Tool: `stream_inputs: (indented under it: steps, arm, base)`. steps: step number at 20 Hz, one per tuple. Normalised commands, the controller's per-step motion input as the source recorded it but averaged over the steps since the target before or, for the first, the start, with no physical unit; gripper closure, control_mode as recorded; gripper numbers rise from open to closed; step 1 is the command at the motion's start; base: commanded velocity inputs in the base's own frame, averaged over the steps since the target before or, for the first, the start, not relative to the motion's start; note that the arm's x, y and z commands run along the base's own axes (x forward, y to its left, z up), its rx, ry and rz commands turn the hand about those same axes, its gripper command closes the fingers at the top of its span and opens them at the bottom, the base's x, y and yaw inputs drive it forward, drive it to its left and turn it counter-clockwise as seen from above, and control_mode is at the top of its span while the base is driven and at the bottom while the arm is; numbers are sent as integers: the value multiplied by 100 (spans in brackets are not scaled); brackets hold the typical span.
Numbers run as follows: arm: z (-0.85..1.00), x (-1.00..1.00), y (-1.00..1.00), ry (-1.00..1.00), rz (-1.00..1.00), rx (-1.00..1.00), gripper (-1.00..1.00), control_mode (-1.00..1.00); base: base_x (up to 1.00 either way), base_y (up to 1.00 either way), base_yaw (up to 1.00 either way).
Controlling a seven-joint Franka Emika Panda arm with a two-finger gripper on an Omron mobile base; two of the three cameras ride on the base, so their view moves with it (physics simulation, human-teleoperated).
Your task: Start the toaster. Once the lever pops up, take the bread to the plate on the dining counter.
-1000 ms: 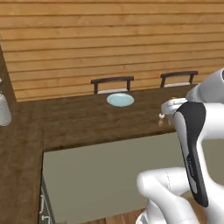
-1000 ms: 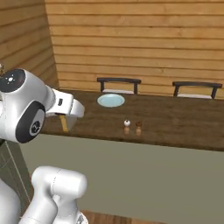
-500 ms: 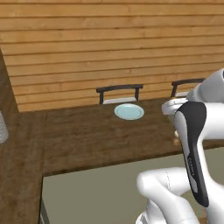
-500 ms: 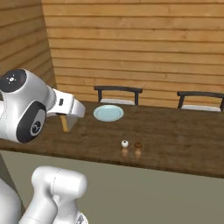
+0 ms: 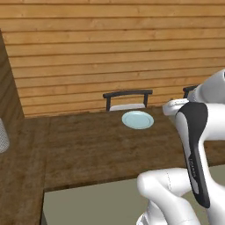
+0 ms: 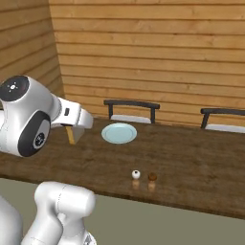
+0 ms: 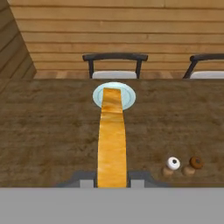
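Note:
My gripper (image 7: 112, 181) is shut on the bread (image 7: 112, 135), a tan-golden slice seen edge-on that reaches up the hand view toward the plate (image 7: 129, 99). From the right base view the bread (image 6: 72, 135) hangs under the hand, left of the pale blue plate (image 6: 118, 133) and above the near part of the dining counter (image 6: 191, 162). The plate (image 5: 137, 119) lies near the far edge of the dark wood dining counter (image 5: 88, 149), in front of a chair.
Two small shakers, white (image 7: 173, 164) and brown (image 7: 195, 164), stand on the counter right of the gripper. Two dark chairs (image 6: 131, 110) (image 6: 222, 119) sit behind the counter against a plank wall. A pale grey object (image 5: 2, 136) sits at the left edge.
Both base views have shifted as the base drove: the counter and plate now look closer. The gripper stays shut on the bread.

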Motion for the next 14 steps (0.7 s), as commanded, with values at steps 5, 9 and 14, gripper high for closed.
stream_inputs:
  steps: [5,9,14]
  arm:
    - [0,0,0,0,0,0,100,100]
    - [0,47,-15,1,1,3,100,-100]
    - [-15,97,-42,3,20,3,100,-100]
  base:
    - [38,-12,1]
    - [12,-3,0]
    - [0,0,0]
